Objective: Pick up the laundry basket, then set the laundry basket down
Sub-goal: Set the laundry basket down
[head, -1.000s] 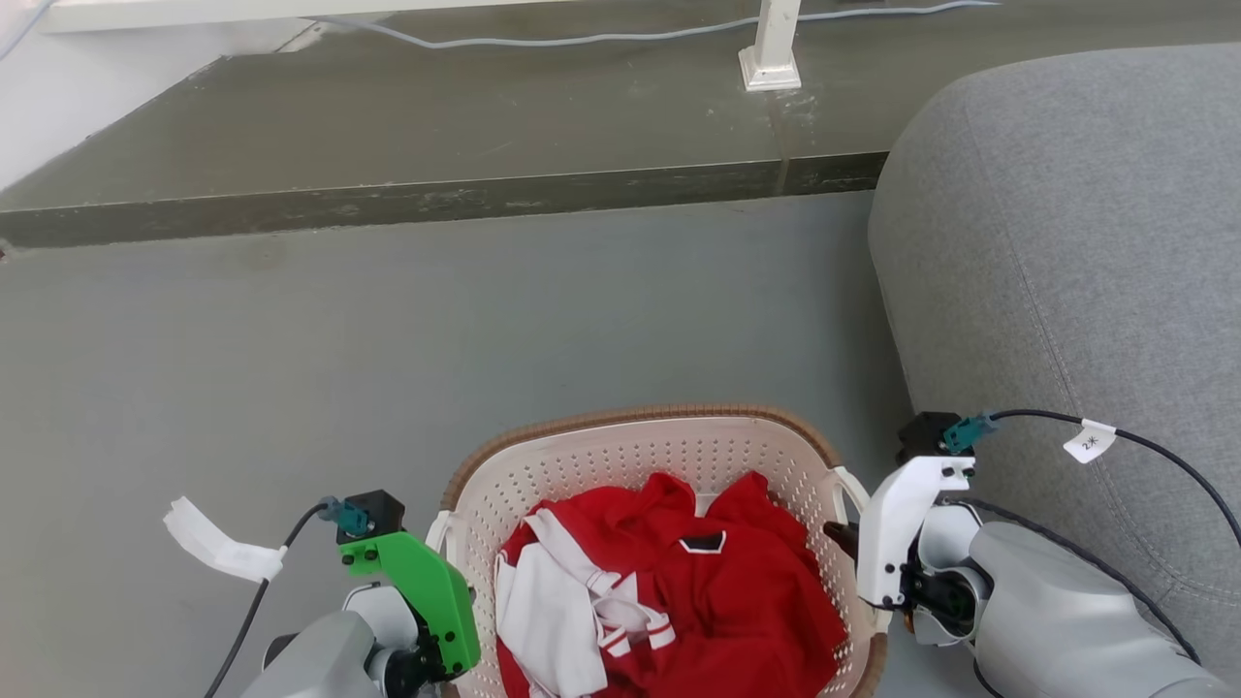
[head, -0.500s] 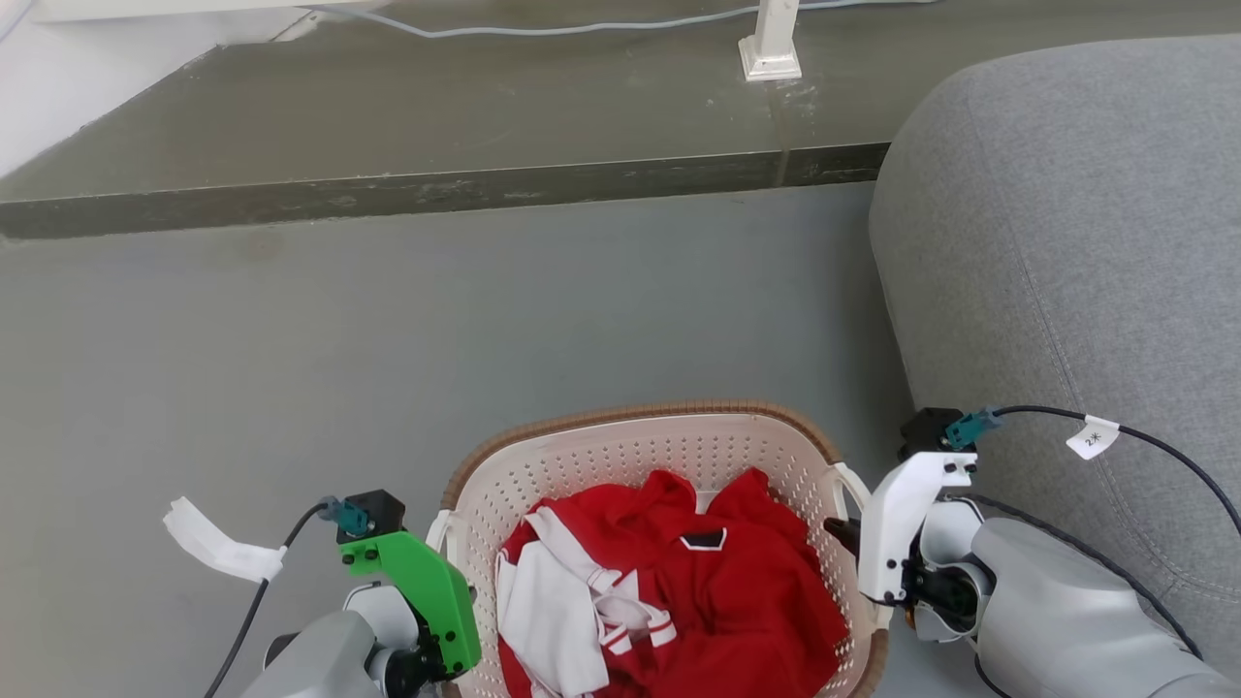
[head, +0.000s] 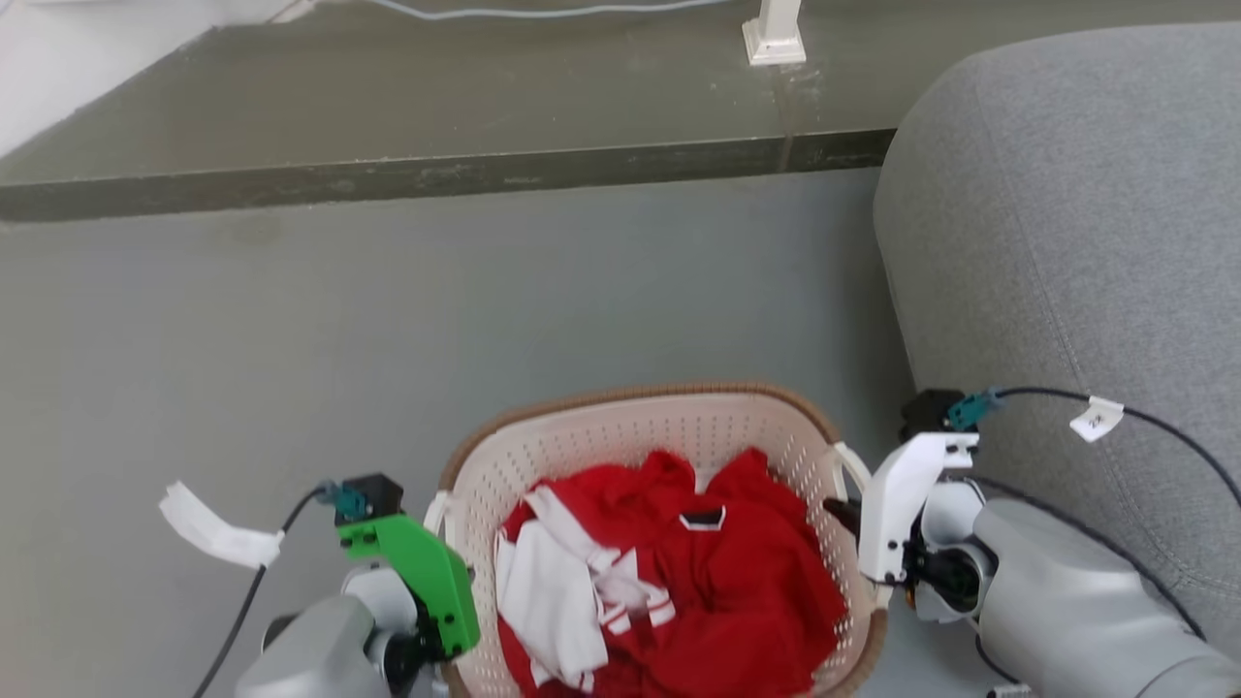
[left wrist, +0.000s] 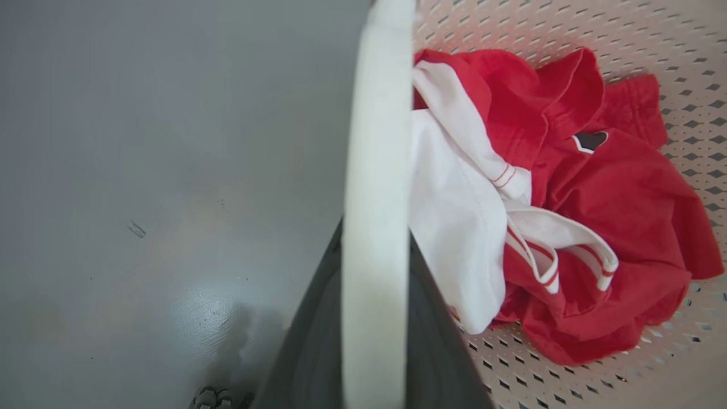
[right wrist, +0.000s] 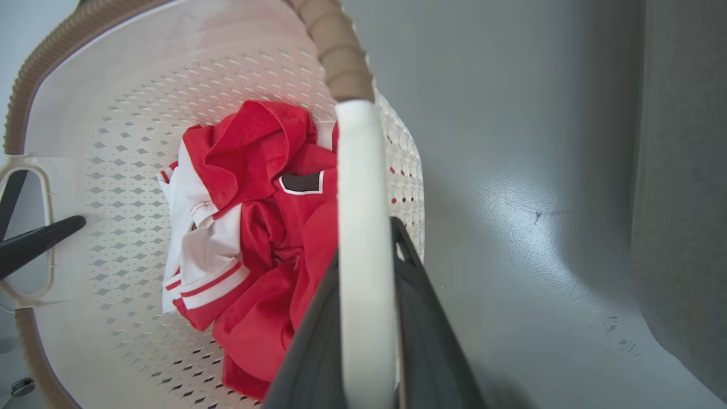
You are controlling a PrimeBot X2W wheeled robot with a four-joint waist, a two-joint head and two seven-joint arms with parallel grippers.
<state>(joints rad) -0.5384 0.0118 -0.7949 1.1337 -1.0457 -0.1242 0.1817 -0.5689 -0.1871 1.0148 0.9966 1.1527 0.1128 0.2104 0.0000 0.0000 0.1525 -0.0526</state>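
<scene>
The laundry basket (head: 630,394), cream and perforated with a brown rim, sits low in the head view between my two arms. Red and white clothes (head: 737,582) lie inside it. My left gripper (left wrist: 375,233) is shut on the basket's white left loop handle (left wrist: 376,142), one dark finger on each side. My right gripper (right wrist: 366,238) is shut the same way on the right loop handle (right wrist: 356,170). In the head view the left gripper (head: 438,557) is under its green mount and the right gripper (head: 842,512) touches the right handle.
A grey sofa (head: 1066,242) stands close on the right of my right arm. A dark raised ledge (head: 436,176) crosses the grey floor (head: 291,339) ahead, with a white post foot (head: 774,44) and a cable (head: 543,12) on it.
The whole head picture has slid upward, so the camera moved. Both grippers stay shut on the handles, with the basket still between them.
</scene>
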